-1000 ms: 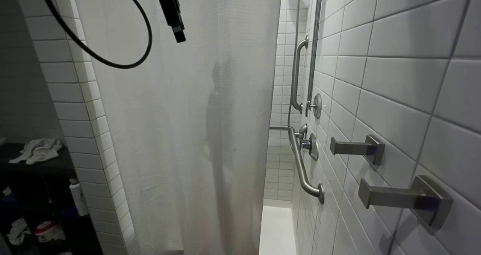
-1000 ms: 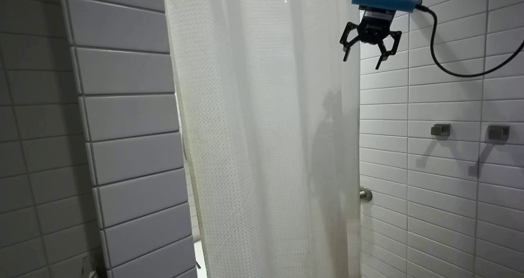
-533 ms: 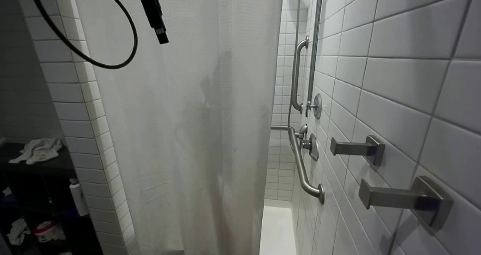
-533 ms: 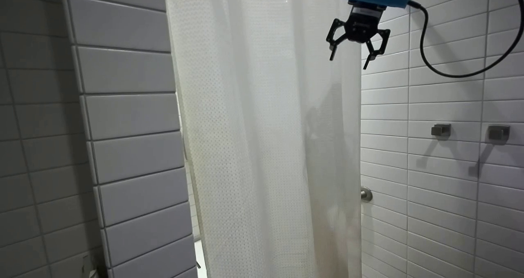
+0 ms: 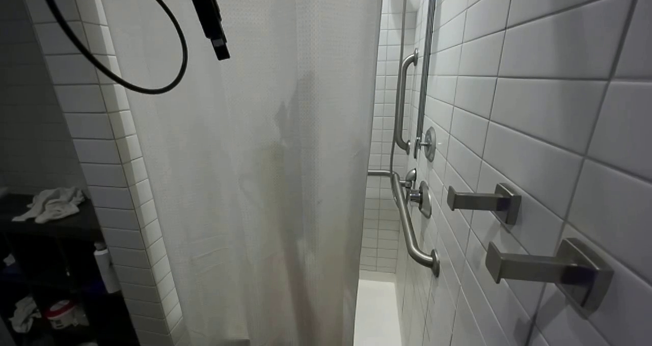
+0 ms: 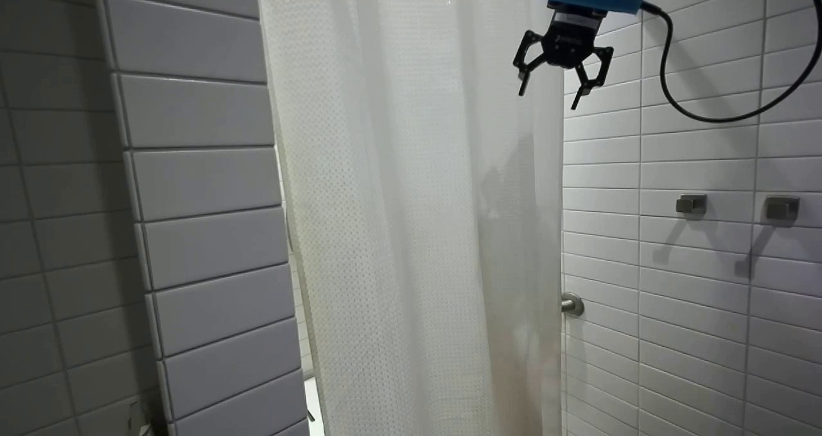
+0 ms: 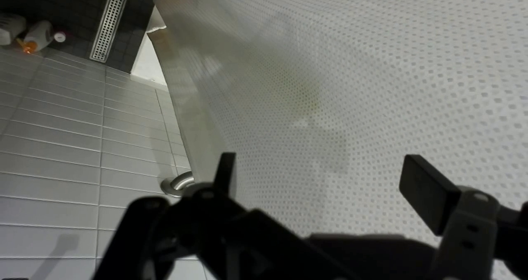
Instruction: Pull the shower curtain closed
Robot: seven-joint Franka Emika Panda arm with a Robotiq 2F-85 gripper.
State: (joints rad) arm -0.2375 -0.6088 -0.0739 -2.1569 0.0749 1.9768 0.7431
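Observation:
The white shower curtain [image 5: 265,157] hangs tall with soft vertical folds, and in an exterior view a gap shows between its edge and the tiled wall on the right. High up, my gripper [image 6: 547,101] is in front of the curtain [image 6: 398,198] near that free edge, fingers spread wide. From the side in an exterior view, the gripper [image 5: 222,59] appears as a thin black shape. The wrist view has dotted curtain fabric [image 7: 297,65] filling the space beyond the gripper [image 7: 317,156]; nothing is between the fingers. The curtain's top is out of view.
Grab bars [image 5: 415,234] and two square metal hooks [image 5: 479,201] stick out from the tiled wall [image 6: 693,153]. A tiled pillar [image 6: 212,179] borders the curtain. Dark shelves [image 5: 56,229] hold cloths. Bottles [image 7: 39,34] stand near a floor drain [image 7: 110,22]. A black cable [image 6: 706,118] loops off the arm.
In both exterior views my gripper has shifted a little left, mostly in the first half second, and now barely moves. The shadow on the curtain has shifted. The fingers stay spread.

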